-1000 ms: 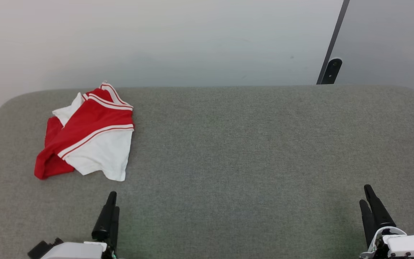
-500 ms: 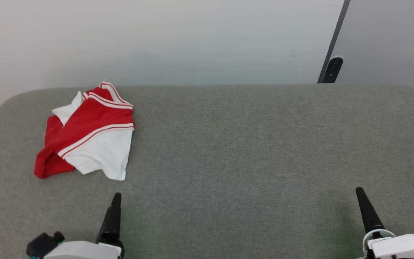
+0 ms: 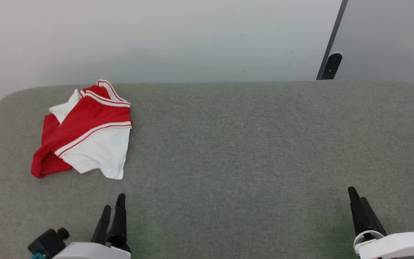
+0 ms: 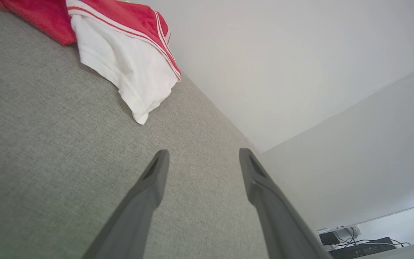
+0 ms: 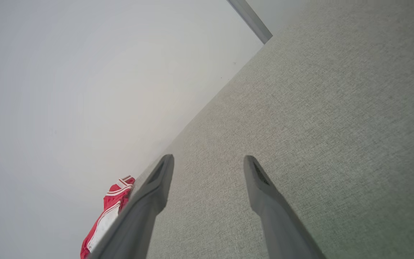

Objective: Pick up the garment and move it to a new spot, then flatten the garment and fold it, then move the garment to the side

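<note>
The garment (image 3: 84,131), red with white sleeves and striped trim, lies crumpled at the far left of the grey padded table (image 3: 250,144). In the left wrist view the garment (image 4: 128,61) shows at the upper left, a white sleeve hem nearest. My left gripper (image 3: 113,203) sits near the front edge, just this side of the garment, open with nothing between its fingers (image 4: 156,180). My right gripper (image 3: 356,196) stands at the front right, far from the cloth, open and empty too (image 5: 207,162). The right wrist view catches the garment (image 5: 110,212) small at the lower left.
A pale wall runs behind the table, with a dark slanted post and black bracket (image 3: 331,66) at the back right. Cables and a dark box (image 4: 354,241) lie on the floor beyond the table end.
Both grippers have turned about their wrists; the left now shows two fingers side by side, and the right has drifted slightly left. The head camera tilted a little, shifting the whole picture upward.
</note>
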### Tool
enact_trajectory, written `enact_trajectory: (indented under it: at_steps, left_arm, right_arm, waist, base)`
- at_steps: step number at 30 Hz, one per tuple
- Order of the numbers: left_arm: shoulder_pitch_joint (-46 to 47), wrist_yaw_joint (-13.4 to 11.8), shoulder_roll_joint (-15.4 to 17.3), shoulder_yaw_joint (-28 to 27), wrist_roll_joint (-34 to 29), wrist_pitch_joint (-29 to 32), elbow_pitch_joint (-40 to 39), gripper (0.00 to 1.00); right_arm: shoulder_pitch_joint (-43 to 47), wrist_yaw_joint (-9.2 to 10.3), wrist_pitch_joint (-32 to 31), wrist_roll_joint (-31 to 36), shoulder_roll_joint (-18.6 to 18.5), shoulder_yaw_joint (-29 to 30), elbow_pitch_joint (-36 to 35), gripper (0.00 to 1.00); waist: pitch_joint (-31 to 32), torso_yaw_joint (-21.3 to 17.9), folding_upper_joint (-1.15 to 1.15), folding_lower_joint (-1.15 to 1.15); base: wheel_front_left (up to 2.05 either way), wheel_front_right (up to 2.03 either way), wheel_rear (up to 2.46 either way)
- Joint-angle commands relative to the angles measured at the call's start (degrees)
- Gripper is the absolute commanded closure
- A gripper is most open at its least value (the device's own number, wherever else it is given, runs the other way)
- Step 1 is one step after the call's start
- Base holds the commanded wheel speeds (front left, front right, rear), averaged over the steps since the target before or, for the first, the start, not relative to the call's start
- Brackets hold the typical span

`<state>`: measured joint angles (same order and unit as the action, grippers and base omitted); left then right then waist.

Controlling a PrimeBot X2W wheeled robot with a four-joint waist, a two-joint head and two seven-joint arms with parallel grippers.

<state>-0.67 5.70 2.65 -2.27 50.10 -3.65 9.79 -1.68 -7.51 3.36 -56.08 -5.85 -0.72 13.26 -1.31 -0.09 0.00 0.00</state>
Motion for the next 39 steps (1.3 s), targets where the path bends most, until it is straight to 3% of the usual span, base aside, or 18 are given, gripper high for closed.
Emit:
enact_trajectory:
  at_steps: [1,39]
  left_arm:
    - [0.14,-0.20,0.25,0.12,-1.62,-0.40,-0.98,0.00]
    - [-3.29,-1.67,0.31,2.67,-27.78,-6.60,-4.83,0.00]
  right_arm:
    - [-0.13,0.01,0.45,1.42,-0.46,-0.30,-0.95,0.00]
    - [1.79,0.02,6.42,25.20,-0.63,-2.20,-3.08,0.00]
  waist:
    - [-0.02,0.00,0.00,0.00]
    - [-1.43,-0.50,0.00,0.00]
  base:
    - [0.00,0.00,0.00]
    - [0.00,0.00,0.00]
